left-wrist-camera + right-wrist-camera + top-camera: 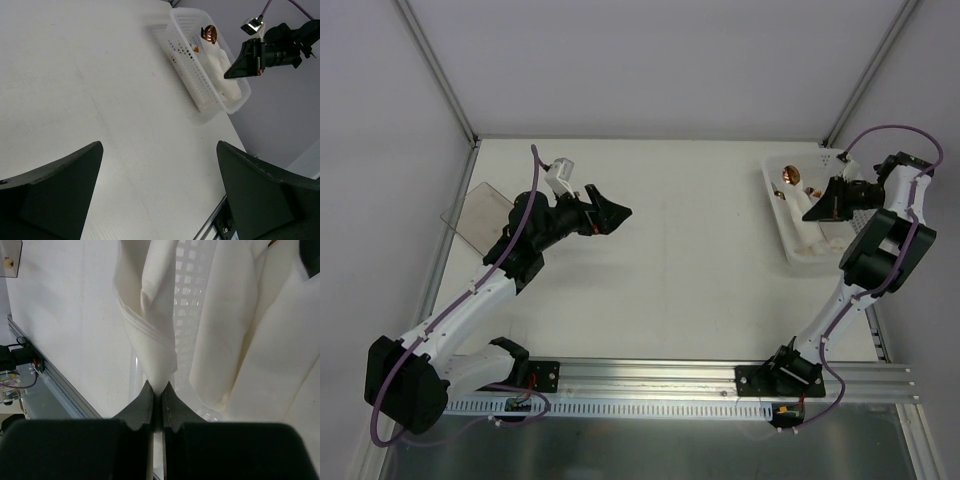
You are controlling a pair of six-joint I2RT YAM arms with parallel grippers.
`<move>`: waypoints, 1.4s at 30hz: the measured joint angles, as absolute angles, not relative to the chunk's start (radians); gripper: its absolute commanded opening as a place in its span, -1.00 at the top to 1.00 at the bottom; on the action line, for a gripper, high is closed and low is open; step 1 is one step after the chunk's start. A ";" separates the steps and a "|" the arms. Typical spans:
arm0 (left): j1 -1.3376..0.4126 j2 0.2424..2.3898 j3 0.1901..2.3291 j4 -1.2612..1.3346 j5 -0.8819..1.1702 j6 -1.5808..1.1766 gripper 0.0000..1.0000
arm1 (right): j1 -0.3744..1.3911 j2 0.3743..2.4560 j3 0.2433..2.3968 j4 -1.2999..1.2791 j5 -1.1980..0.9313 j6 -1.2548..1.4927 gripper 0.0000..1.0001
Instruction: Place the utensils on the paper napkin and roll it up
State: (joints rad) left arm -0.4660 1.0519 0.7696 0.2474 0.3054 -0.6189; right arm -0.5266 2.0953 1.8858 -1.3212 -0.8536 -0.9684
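My right gripper (157, 390) is shut on a corner of a white paper napkin (150, 315) and holds it just above the white perforated basket (782, 215) at the back right. More white napkins (260, 325) hang or lie in the basket beside it. Brown utensils (790, 181) lie at the basket's far end, also seen in the left wrist view (209, 34). My left gripper (613, 214) is open and empty above the table's left middle, its fingers (55, 190) wide apart over bare table.
A clear smoky plastic container (478, 215) lies at the left edge of the table, under the left arm. The aluminium rail (650, 375) with both arm bases runs along the near edge. Grey walls enclose the table on three sides.
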 measured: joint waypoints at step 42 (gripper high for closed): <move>-0.466 1.030 0.770 0.199 0.276 -0.633 -0.97 | -0.512 2.261 1.822 -1.297 -0.781 -0.842 0.64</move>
State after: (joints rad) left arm -0.4660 1.0298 0.7696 0.1993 0.2756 -0.6327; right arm -0.5117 2.2612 1.8217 -1.2972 -0.7815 -0.8421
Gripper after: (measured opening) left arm 0.987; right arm 0.107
